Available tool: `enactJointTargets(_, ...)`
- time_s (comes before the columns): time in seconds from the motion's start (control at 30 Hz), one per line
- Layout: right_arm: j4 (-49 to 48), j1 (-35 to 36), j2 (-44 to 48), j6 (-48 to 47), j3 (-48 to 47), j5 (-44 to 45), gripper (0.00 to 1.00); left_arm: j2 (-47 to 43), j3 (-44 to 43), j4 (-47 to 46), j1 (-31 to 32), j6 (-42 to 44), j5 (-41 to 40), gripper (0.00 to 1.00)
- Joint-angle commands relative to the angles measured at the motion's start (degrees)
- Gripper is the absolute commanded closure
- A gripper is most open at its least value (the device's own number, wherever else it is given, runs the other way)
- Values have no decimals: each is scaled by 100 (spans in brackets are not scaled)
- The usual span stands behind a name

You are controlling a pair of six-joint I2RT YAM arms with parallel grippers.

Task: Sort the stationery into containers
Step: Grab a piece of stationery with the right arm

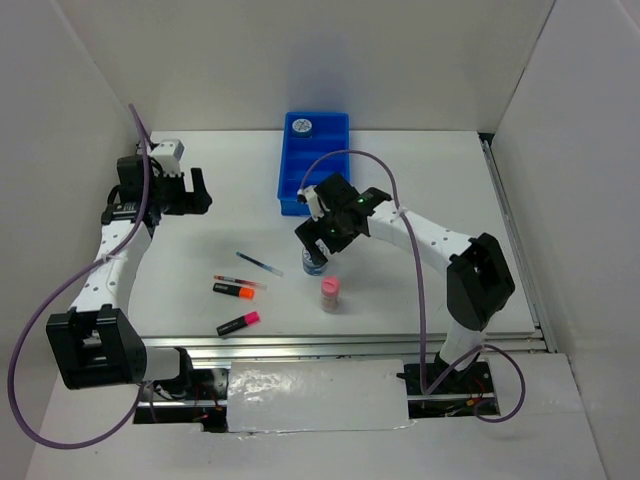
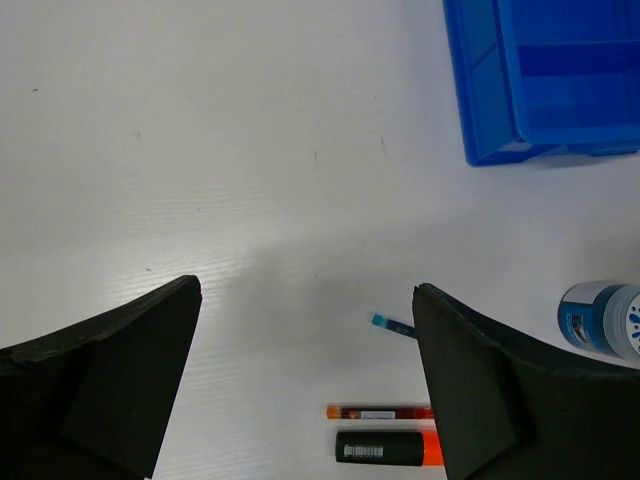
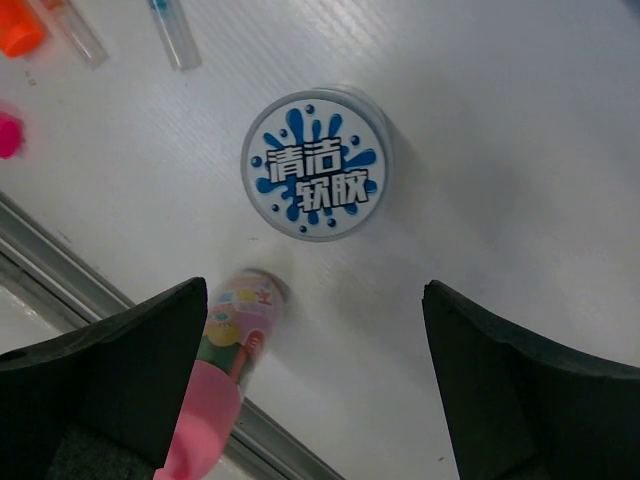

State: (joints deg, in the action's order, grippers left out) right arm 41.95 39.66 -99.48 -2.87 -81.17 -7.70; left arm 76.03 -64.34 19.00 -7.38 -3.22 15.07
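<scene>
One patterned jar (image 3: 316,176) stands on the table (image 3: 520,150) below the wide-open right hand (image 3: 315,350). Risk: the pink cylinder (image 3: 228,360) stands just beside the jar, so a descending finger could topple it. Left hand (image 2: 305,350): open, empty.

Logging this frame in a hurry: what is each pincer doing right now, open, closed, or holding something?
Left pincer: open, holding nothing.
Right pincer: open, holding nothing, over the round blue-and-white jar.

A white table (image 1: 440,185) enclosed by plain white walls (image 1: 400,60).
</scene>
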Motion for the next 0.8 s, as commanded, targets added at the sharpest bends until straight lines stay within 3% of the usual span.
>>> enactJointTargets(0.0, 103, 173, -133, 269, -330, 269, 6, -238, 61, -371, -62, 6, 66, 1)
enactJointTargets(0.2, -547, 367, -98, 453, 179, 620, 3, -185, 175, -564, -88, -3, 101, 1)
enactJointTargets(0.4, -1987, 367, 236, 612, 1006, 1104, 0, -369, 491, -986, -141, -108, 277, 1)
enactJointTargets(0.77, -3360, 534, 465, 622, 1797, 824, 0, -352, 624, -1153, -176, -143, 321, 1)
